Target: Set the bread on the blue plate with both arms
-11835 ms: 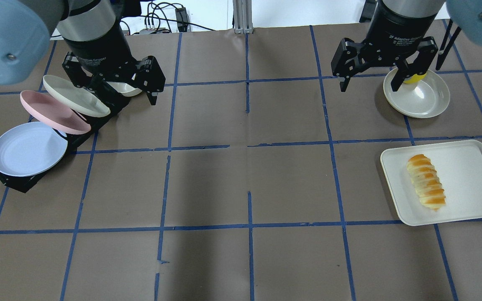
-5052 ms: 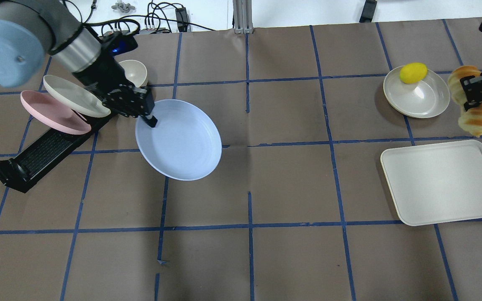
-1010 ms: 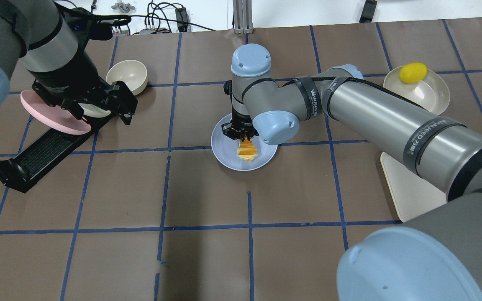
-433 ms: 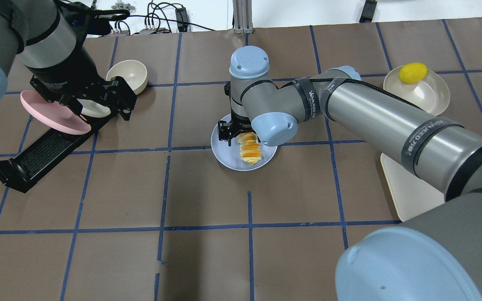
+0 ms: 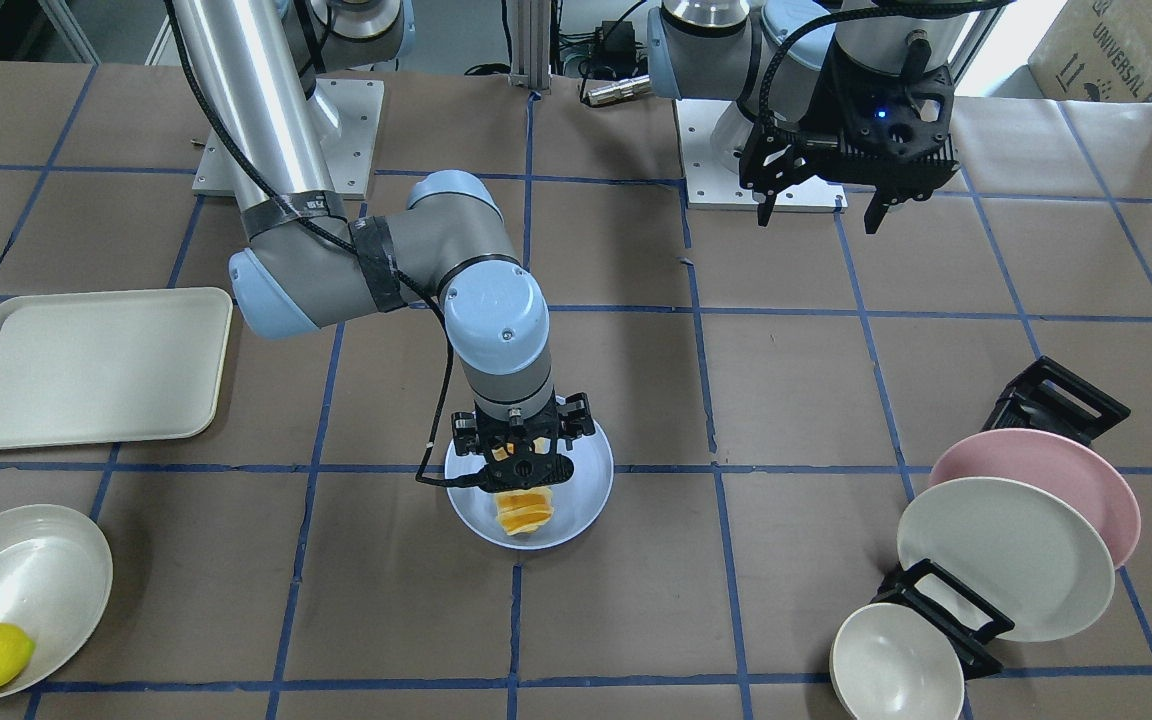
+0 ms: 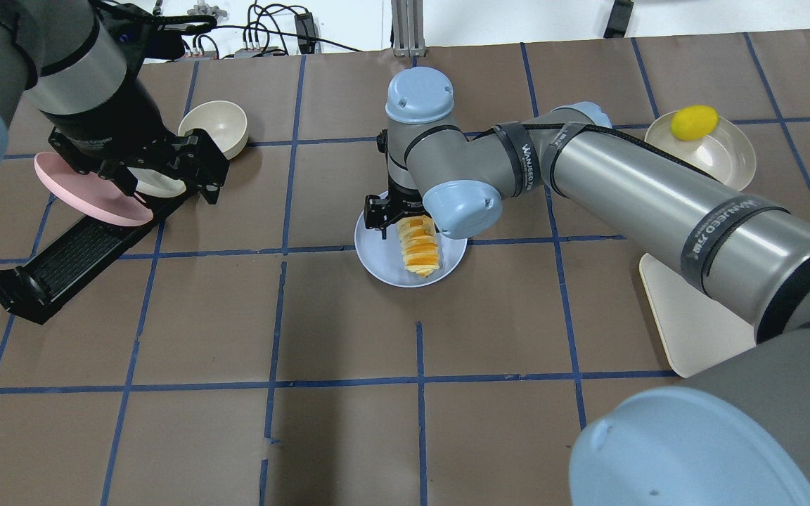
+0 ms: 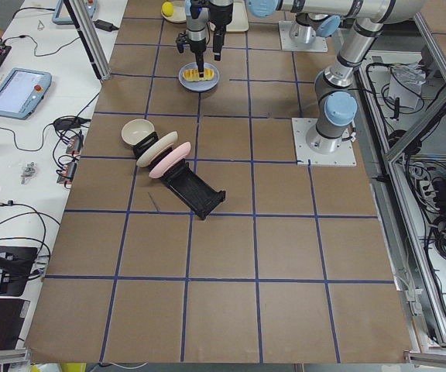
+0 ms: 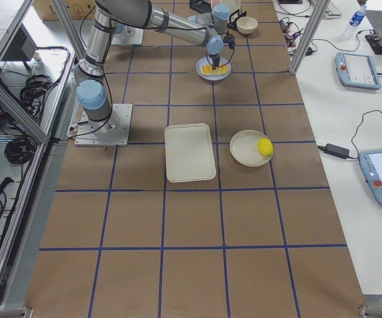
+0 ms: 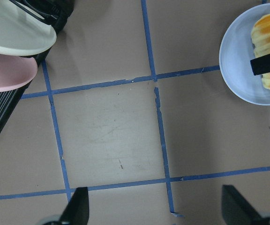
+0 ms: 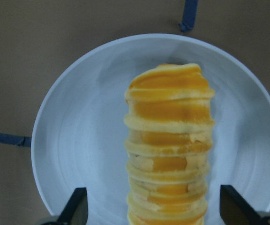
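The bread [image 6: 419, 247] lies flat on the blue plate [image 6: 377, 256] at the table's middle; both also show in the front view, bread [image 5: 524, 510] on plate [image 5: 586, 480]. My right gripper [image 6: 405, 225] hangs open just above the loaf's middle, touching nothing. In the right wrist view the bread [image 10: 168, 145] lies lengthwise between the spread fingertips [image 10: 76, 208] on the plate [image 10: 78, 140]. My left gripper [image 6: 166, 183] is open and empty, held high over bare table beside the plate rack. The left wrist view shows the plate [image 9: 238, 61] at its top right.
A black plate rack [image 6: 60, 260] at the left holds a pink plate [image 6: 74, 186] and a cream plate [image 5: 1006, 560]. A cream bowl [image 6: 214, 126] stands beside it. A cream tray [image 5: 86, 365] and a dish [image 6: 725, 158] with a lemon [image 6: 694, 121] are on the right.
My right gripper has let go of the bread, opened and risen slightly; the loaf now lies free on the blue plate. The left arm has barely moved.
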You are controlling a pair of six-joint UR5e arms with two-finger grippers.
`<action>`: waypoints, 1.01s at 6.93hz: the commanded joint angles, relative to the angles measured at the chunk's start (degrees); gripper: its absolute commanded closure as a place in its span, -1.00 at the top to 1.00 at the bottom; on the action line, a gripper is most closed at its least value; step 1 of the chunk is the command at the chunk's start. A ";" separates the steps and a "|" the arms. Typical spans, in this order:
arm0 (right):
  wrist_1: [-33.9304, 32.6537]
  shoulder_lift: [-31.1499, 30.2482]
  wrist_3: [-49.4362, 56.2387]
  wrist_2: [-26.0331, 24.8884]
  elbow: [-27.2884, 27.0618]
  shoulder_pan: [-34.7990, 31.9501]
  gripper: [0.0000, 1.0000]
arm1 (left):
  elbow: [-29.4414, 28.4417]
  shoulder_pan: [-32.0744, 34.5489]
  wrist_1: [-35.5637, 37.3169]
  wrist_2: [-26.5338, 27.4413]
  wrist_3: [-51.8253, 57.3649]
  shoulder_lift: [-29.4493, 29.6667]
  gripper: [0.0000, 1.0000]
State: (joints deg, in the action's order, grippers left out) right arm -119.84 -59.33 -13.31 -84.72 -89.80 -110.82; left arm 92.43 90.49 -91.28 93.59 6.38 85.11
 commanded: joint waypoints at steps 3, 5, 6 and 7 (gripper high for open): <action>18.72 -6.15 0.74 -4.75 13.12 4.02 1.00 | 0.73 0.30 0.13 -0.33 -0.66 -0.39 1.00; 23.07 -6.33 1.18 -5.10 19.81 8.39 1.00 | -0.31 -0.14 0.66 -0.43 -0.58 0.48 1.00; 23.16 -7.11 3.27 -8.85 22.45 10.77 1.00 | -1.97 -0.49 0.84 -0.43 -0.67 2.84 1.00; 27.51 -9.55 3.29 -8.71 24.13 14.54 1.00 | -5.73 -0.32 0.84 -0.51 -0.67 6.00 1.00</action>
State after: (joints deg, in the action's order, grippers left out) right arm -95.95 -66.72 -10.75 -92.28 -68.33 -100.28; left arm 90.11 90.21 -90.53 93.15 5.74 87.88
